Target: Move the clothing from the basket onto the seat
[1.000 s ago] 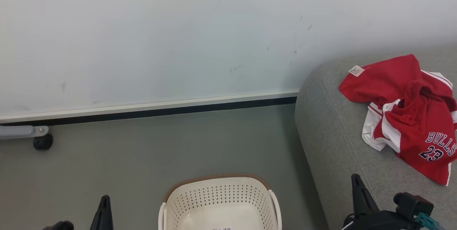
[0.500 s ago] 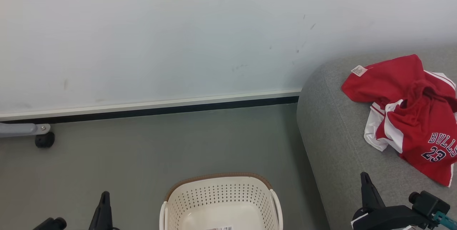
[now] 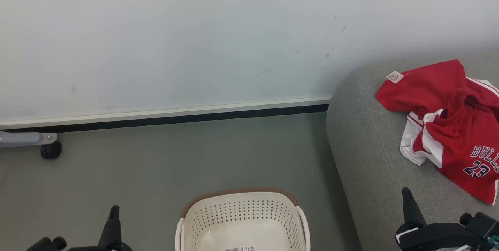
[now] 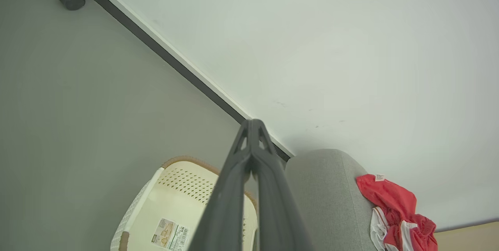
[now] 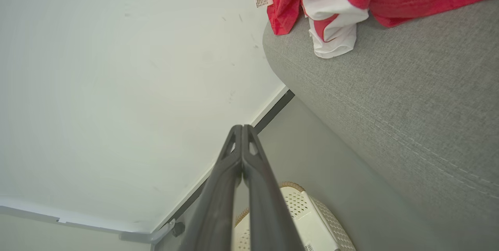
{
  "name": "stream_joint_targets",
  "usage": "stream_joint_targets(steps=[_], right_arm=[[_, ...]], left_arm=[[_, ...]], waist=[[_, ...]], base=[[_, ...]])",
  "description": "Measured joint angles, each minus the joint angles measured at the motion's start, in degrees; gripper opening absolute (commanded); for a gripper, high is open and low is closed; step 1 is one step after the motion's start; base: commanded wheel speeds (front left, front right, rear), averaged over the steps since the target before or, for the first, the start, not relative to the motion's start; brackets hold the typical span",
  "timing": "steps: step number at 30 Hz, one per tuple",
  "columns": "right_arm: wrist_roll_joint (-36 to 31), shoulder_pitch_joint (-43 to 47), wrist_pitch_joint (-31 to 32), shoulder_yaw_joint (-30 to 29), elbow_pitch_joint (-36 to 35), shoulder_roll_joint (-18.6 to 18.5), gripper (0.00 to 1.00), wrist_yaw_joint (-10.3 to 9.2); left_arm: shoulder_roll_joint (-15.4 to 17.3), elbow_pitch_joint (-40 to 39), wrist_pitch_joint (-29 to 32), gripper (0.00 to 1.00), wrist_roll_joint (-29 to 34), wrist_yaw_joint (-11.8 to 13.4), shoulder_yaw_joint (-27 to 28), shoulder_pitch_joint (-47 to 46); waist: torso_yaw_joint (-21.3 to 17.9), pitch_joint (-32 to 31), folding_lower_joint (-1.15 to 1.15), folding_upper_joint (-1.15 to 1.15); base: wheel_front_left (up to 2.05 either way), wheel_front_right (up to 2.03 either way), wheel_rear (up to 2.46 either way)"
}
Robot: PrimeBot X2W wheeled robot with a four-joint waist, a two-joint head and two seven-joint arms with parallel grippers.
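Note:
Red and white clothing (image 3: 448, 126) lies crumpled on the grey seat (image 3: 370, 153) at the right, a white tag at its far corner and dark lettering with 23 facing up; the heap also appears as clothing (image 4: 397, 220) and clothing (image 5: 335, 1) in the wrist views. The cream basket (image 3: 241, 220) with its brown rim stands on the floor at bottom centre, holding nothing but a barcode sticker. My left gripper (image 3: 114, 209) is shut, low to the basket's left. My right gripper (image 3: 406, 193) is shut over the seat's front, short of the clothing. Both pairs of fingers touch at their tips, left gripper (image 4: 253, 123) and right gripper (image 5: 241, 128).
A white wall with a dark baseboard (image 3: 167, 120) runs behind the grey floor (image 3: 156, 165). A grey bracket with a black caster (image 3: 50, 150) sits at the far left by the wall. The seat's rounded end (image 3: 339, 126) stands close to the basket's right.
The whole head view has drifted slightly, so the camera moved. My right gripper has shifted to the right in the view. The clothing and basket lie as before.

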Motion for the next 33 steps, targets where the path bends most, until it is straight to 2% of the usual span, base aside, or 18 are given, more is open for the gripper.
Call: stream_joint_targets(steps=[33], right_arm=[[24.3,-0.3,6.1,-7.7,-0.2,0.9,0.0,4.03]], left_arm=[[-2.4,1.8,6.3,0.0,-21.3,-4.1,4.6,-3.6]], waist=[[1.0,0.5,0.0,0.0]], base=[[0.0,0.0,0.0]])
